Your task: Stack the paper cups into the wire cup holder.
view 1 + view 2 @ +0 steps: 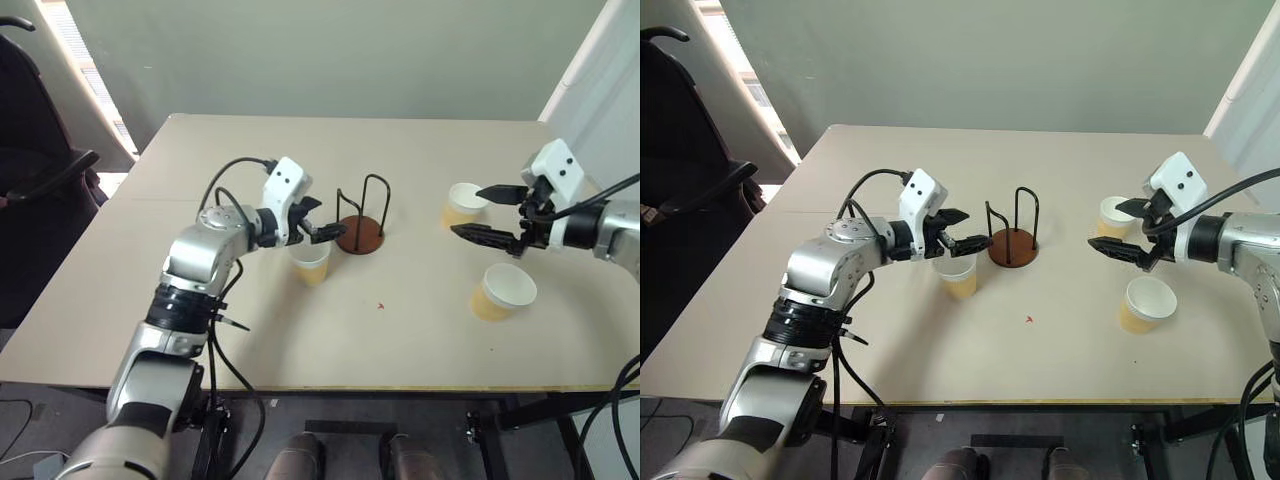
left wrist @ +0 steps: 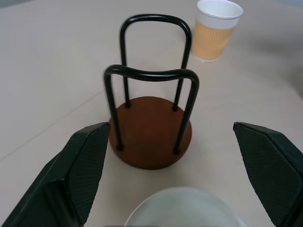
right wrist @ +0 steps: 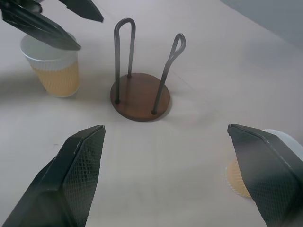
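Hovering over cup [image 1: 311, 262] (left tool [image 1: 322, 219])

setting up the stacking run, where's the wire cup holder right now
In the head views the wire cup holder stands upright near the table's middle, empty, just right of the paper cup beneath the left gripper.

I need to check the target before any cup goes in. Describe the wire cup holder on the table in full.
The wire cup holder has a round, reddish-brown base that looks like wood and two thin black wire loops, shaped like upside-down U's, rising from it. It stands upright and empty near the middle of the pale table, with nothing touching it. The open left gripper hovers just beside it above a tan paper cup; two more paper cups stand farther off on its other side.
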You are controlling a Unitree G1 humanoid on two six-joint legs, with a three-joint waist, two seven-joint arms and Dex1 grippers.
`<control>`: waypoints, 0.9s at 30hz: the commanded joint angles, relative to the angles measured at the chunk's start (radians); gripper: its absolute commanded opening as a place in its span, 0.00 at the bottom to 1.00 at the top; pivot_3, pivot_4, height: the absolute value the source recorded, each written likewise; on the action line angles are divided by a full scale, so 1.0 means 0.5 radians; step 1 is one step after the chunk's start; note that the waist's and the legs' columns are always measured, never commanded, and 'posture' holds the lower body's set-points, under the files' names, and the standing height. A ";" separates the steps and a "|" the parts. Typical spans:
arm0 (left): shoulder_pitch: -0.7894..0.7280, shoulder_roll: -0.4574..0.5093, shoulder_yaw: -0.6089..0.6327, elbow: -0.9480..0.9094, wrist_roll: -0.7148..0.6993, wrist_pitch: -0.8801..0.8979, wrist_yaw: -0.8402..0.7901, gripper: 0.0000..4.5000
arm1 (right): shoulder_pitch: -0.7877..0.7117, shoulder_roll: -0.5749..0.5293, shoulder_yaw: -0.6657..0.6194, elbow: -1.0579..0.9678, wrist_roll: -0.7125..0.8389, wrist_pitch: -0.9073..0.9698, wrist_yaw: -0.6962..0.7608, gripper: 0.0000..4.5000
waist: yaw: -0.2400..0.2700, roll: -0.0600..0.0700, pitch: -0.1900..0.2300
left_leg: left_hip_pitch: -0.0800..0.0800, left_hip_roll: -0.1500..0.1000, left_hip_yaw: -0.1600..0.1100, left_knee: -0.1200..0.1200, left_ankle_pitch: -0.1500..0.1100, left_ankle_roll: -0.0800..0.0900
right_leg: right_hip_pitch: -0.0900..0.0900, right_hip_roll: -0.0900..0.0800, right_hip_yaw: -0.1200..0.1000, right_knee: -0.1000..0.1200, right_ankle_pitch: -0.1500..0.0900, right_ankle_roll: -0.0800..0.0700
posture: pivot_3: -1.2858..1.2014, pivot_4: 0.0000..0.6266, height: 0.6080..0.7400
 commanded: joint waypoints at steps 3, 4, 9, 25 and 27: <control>-0.123 -0.074 -0.024 0.106 0.076 -0.106 -0.032 1.00 | 0.004 -0.035 -0.099 -0.066 0.021 -0.016 -0.029 0.95 | 0.001 0.000 0.000 | 0.000 0.000 0.000 0.000 0.000 0.001 | 0.000 0.000 0.000 0.000 0.000 0.000 | 0.52 0.24 1.00; -0.148 -0.099 -0.031 0.156 0.098 -0.131 -0.028 1.00 | 0.008 -0.034 -0.100 -0.066 0.020 -0.018 -0.031 0.95 | 0.002 0.000 0.000 | 0.000 0.000 0.000 0.000 0.001 0.001 | 0.000 0.000 0.000 0.000 0.000 0.000 | 0.52 0.24 1.00; -0.251 -0.211 -0.062 0.351 0.191 -0.231 -0.024 1.00 | 0.009 -0.023 -0.104 -0.071 0.031 -0.012 -0.047 0.95 | 0.004 -0.001 0.000 | -0.001 0.000 0.001 0.001 0.002 0.003 | 0.000 -0.001 0.000 -0.001 0.001 0.002 | 0.52 0.24 1.00; -0.516 -0.496 -0.064 0.865 0.365 -0.517 -0.041 0.71 | 0.081 -0.025 -0.139 -0.128 0.064 -0.008 -0.082 0.96 | 0.011 -0.001 0.001 | -0.004 0.000 0.004 0.001 0.003 0.005 | 0.000 -0.001 0.001 -0.004 0.002 0.007 | 0.52 0.24 1.00; -0.516 -0.507 -0.056 0.874 0.369 -0.533 -0.035 0.55 | 0.091 -0.024 -0.141 -0.129 0.065 -0.012 -0.085 0.96 | 0.011 -0.002 0.001 | -0.004 0.000 0.004 0.001 0.003 0.006 | 0.000 -0.001 0.001 -0.004 0.001 0.008 | 0.52 0.24 1.00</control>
